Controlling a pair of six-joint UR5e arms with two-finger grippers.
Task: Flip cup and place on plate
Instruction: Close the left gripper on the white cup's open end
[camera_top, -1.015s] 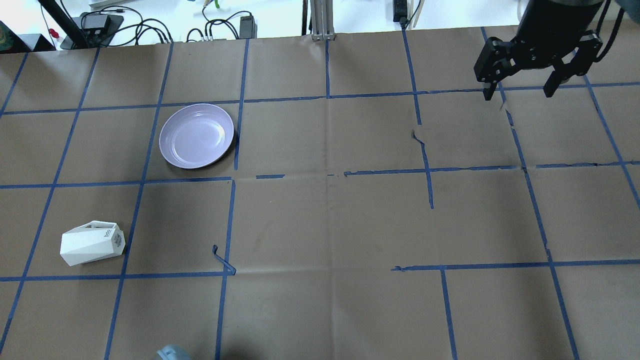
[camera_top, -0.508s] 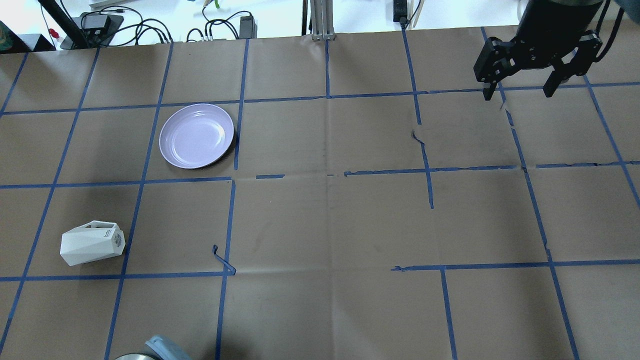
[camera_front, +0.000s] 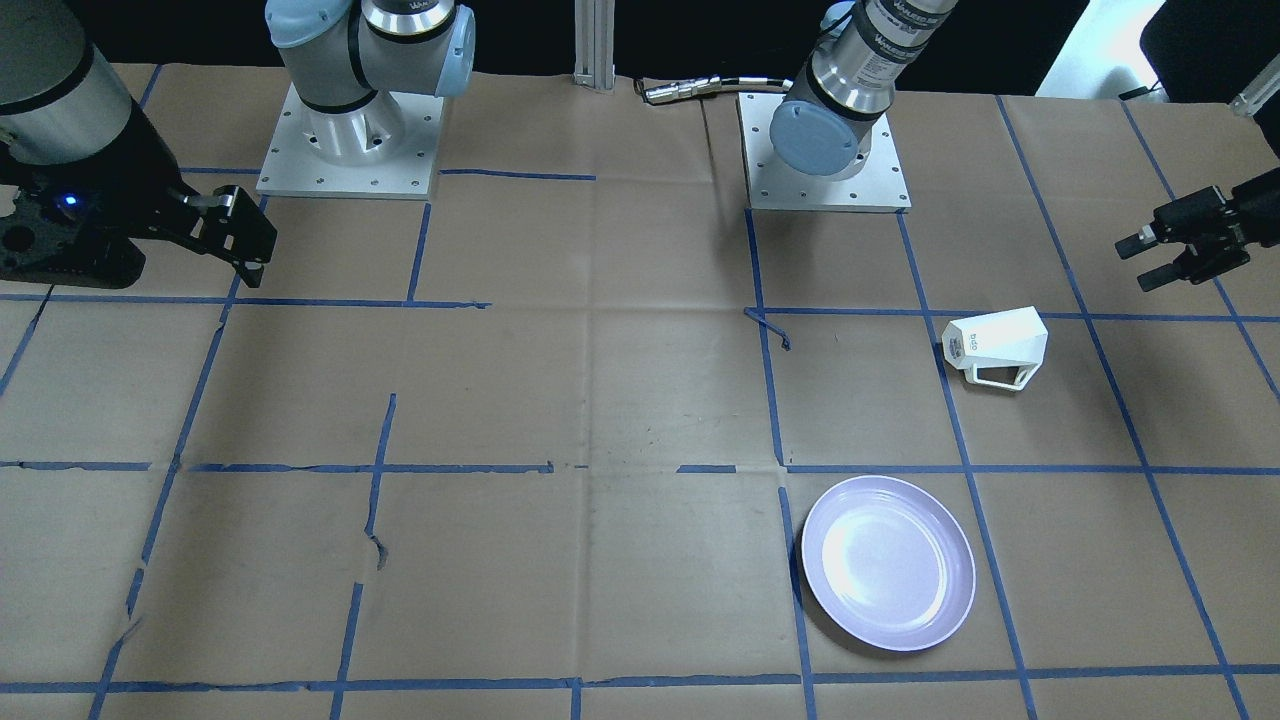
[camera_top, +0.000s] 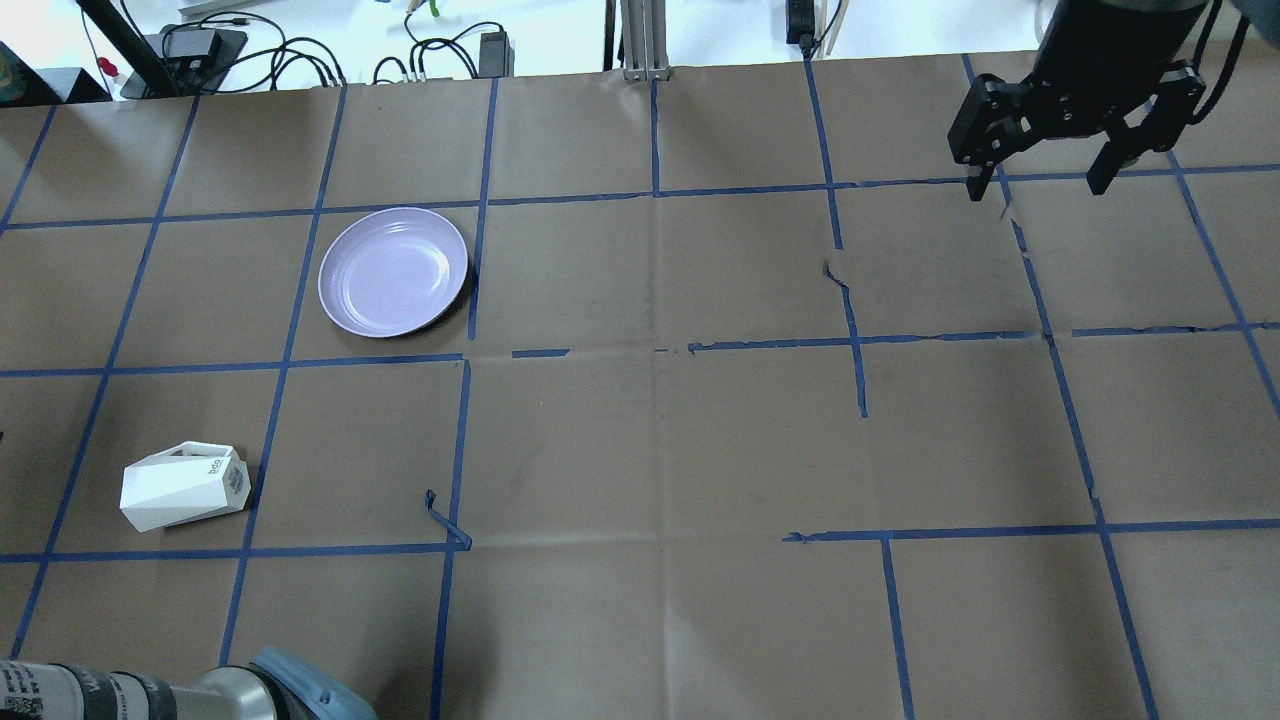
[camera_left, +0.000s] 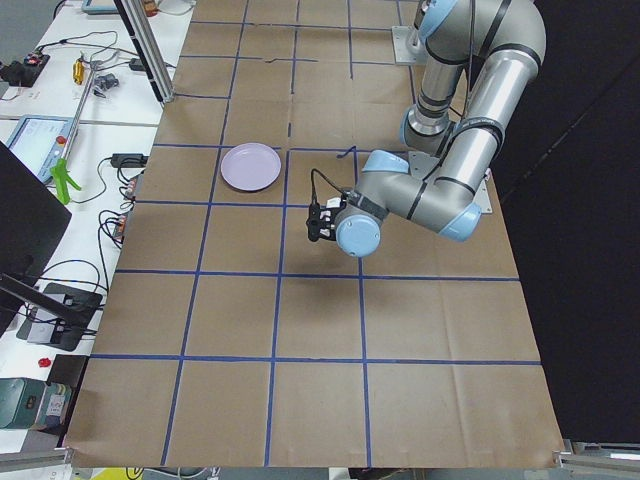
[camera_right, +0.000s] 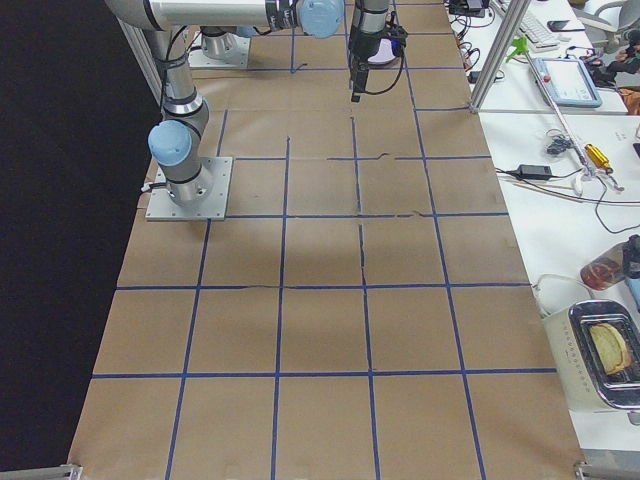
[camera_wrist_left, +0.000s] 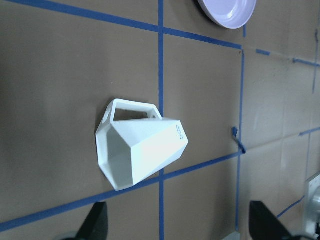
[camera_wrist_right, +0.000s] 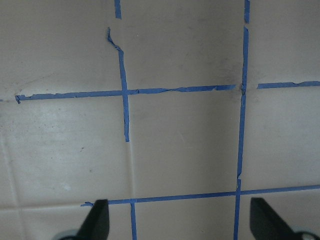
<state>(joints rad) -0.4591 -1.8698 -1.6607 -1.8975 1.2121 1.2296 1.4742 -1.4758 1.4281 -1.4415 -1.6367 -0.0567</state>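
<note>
The white faceted cup lies on its side on the brown paper at the near left, with its handle toward the plate. The cup and the lavender plate stand about one grid square apart. My left gripper is open and empty, in the air beside the cup and apart from it. In the left wrist view the cup lies ahead of the open fingertips. My right gripper is open and empty at the far right, a long way from both.
A loose curl of blue tape sticks up to the right of the cup. The two arm bases stand at the robot's edge of the table. Cables and boxes lie past the far edge.
My left arm has come further into the overhead view at the bottom left edge. The cup, the plate and the right gripper have not moved.
</note>
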